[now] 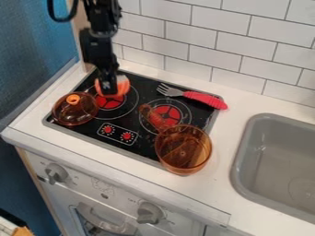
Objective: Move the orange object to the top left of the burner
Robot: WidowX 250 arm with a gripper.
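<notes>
Working beside the blue panel (31,64), you have little sideways slack at the far left. Next comes the amber lid (72,115), just beside the left burner (113,103); a low swing forward could nudge it. The tool (109,90) hangs over the back of that burner, right at the orange piece (123,87). How far open it is, or whether it grips the piece, you can't tell, so lifting on a poor hold could drop or roll it. Your likely room is the black strip towards the stove's (84,85) back left corner; overshoot would cross its rim. To the right, the fork (200,97) and amber pot (183,150) would hamper a wide detour.
</notes>
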